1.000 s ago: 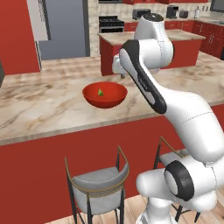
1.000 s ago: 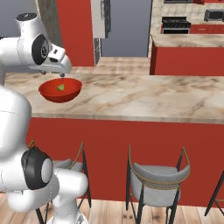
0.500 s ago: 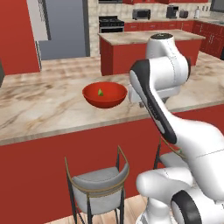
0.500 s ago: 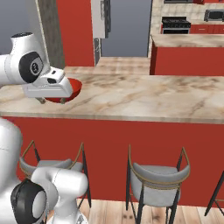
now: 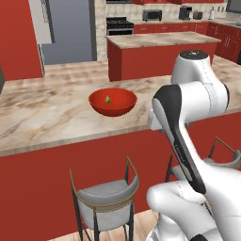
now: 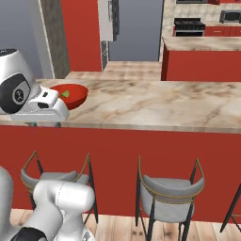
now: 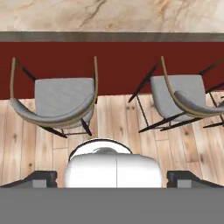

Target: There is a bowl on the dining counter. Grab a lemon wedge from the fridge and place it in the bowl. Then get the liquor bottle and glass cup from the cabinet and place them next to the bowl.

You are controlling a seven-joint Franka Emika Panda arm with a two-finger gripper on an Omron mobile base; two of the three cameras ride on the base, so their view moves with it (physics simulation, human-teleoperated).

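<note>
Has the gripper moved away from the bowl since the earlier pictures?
Yes. In the right base view the hand was above the bowl; now it has pulled back toward the robot, over the near edge of the dining counter.

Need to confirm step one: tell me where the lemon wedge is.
The lemon wedge lies inside the red bowl on the dining counter, left of the arm in the left base view.

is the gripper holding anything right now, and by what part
Nothing is held. In the hand view the fingertips stand wide apart with nothing between them, and the lemon wedge lies in the bowl.
</note>
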